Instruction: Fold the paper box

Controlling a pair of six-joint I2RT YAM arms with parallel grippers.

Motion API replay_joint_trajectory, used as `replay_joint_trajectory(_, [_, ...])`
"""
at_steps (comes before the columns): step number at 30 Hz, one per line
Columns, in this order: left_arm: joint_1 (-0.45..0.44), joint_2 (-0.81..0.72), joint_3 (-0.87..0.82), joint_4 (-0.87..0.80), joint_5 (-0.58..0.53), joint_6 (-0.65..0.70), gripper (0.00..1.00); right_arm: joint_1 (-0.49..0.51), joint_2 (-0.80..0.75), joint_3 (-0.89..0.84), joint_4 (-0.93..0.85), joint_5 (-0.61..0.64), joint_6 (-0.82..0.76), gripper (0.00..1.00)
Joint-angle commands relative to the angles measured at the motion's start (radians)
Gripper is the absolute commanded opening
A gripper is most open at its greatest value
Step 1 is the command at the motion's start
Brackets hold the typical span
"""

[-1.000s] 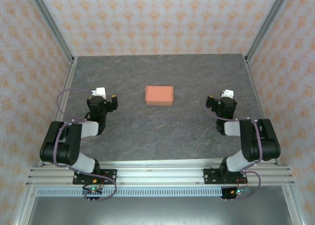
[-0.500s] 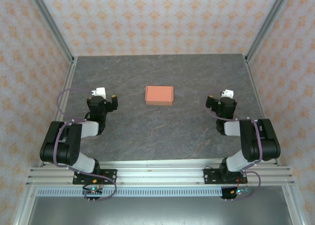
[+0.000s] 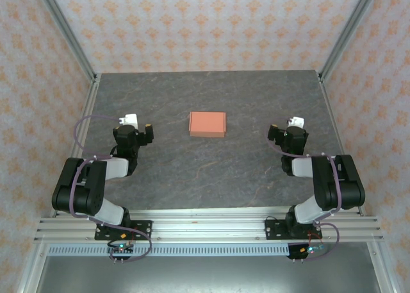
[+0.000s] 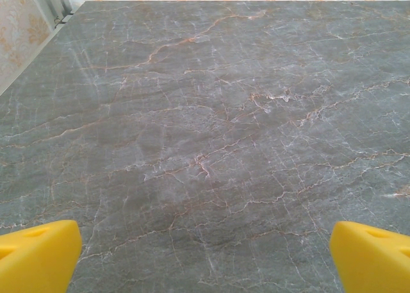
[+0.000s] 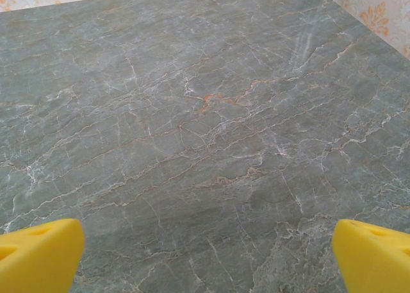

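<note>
Cardboard of salmon-orange colour is my landmark: the paper box (image 3: 207, 124) lies flat on the table (image 3: 211, 171) as a small closed rectangle, its long sides running left to right. I describe all other places from it.

To the left of the box, and a little nearer to me, I see the left gripper (image 4: 205, 256). In its wrist camera the two yellow fingertips (image 4: 38, 254) sit in the bottom corners, so the jaws stand wide apart, with grey veined table surface between them. It grips no object.

To the right of the box, at about the same depth, is the right gripper (image 5: 205, 256). Its yellow fingertips (image 5: 371, 254) are also far from each other, over the same grey surface, and it holds no object.

Both grippers are well apart from the box and do not touch it. Between the box and each gripper I see grey stone-patterned table.

Behind the box, past the far edge of the table, stands a wall (image 3: 205, 24) with an orange flower pattern, and similar walls close the left and right sides. Slanted aluminium posts (image 3: 67, 36) stand at the far corners. Nearer to me than the box, the two black arms (image 3: 83, 187) fold back to their bases on a metal rail (image 3: 205, 226), and a purple cable (image 3: 78, 129) loops beside the left arm.
</note>
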Motion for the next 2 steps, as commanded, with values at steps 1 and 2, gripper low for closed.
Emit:
replay_joint_trajectory(1, [-0.003, 0.004, -0.004, 0.031, 0.0, 0.013, 1.0, -0.005, -0.002, 0.017, 0.009, 0.009, 0.015, 0.99])
replay_joint_trajectory(2, [-0.003, 0.004, -0.004, 0.031, 0.0, 0.014, 1.0, -0.005, -0.004, 0.016, 0.011, 0.009, 0.015, 0.99])
